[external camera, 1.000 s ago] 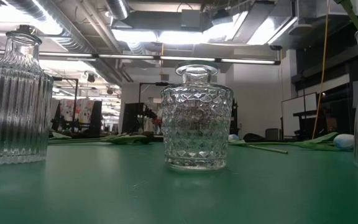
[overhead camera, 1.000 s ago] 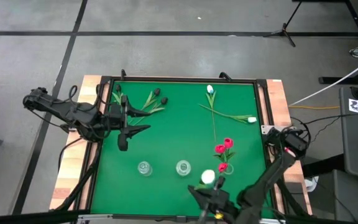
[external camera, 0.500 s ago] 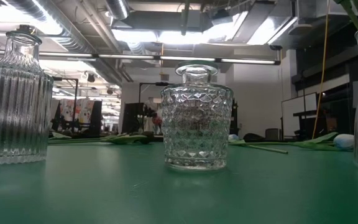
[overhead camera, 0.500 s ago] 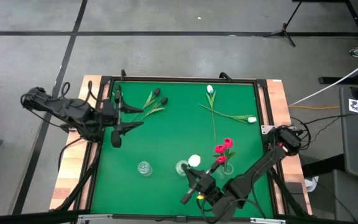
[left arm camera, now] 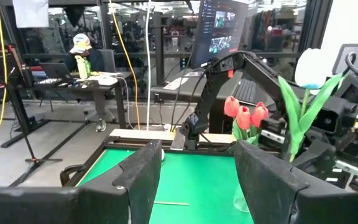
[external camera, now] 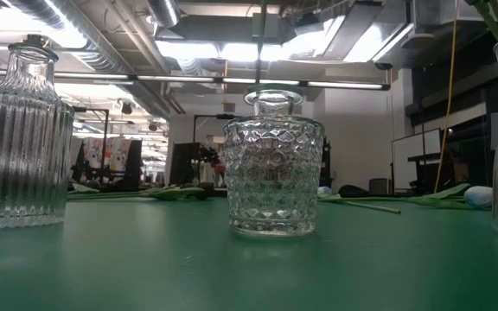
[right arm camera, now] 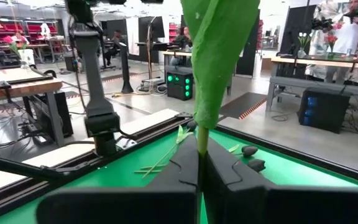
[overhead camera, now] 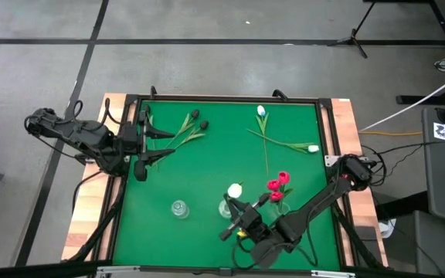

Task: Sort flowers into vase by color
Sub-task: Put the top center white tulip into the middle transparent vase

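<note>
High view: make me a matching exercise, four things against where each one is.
1. red tulips
2. black tulips
3. white tulip
4. left gripper

a. lying loose at the mat's far left
b. standing in the right-hand vase
c. open, beside the black buds
d. held upright by the shut right gripper

Pairs: 1-b, 2-a, 3-d, 4-c

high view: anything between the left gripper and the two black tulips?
Nothing stands there. Between the left gripper and the black tulips the high view shows only their green stems and leaves lying on the green mat.
</note>
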Available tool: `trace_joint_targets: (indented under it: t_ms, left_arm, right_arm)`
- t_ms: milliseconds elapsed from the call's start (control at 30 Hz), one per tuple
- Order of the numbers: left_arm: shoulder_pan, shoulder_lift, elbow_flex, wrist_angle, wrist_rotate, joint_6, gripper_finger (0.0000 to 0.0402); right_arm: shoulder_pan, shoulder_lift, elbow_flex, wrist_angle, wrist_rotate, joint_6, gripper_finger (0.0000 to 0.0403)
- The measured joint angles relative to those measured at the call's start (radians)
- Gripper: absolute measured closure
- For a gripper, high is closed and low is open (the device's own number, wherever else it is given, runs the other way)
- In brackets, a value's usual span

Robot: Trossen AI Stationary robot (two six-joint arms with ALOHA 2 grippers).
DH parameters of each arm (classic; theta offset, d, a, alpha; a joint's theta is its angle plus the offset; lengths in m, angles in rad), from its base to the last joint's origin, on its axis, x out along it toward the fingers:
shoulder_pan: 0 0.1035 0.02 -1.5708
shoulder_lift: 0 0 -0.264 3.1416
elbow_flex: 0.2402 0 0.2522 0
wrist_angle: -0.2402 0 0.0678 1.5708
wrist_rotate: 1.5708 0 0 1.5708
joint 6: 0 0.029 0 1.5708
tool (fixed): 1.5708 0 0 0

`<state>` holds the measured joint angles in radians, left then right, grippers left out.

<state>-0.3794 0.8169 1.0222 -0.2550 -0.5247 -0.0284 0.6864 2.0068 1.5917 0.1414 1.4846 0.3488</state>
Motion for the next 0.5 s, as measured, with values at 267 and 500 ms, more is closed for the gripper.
trace_joint_targets:
  t_ms: [267, 500]
  left_arm:
    - [0.0, 0.0, 0.0, -0.004, 0.0, 0.004, 0.0202]
    - [0.0, 0.0, 0.0, -0.004, 0.0, 0.016, 0.0202]
  right_arm:
    - [0.001, -0.003, 0.001, -0.164, 0.006, 0.176, 0.0403]
    - [0.013, -0.013, 0.001, -0.146, -0.003, 0.161, 0.0403]
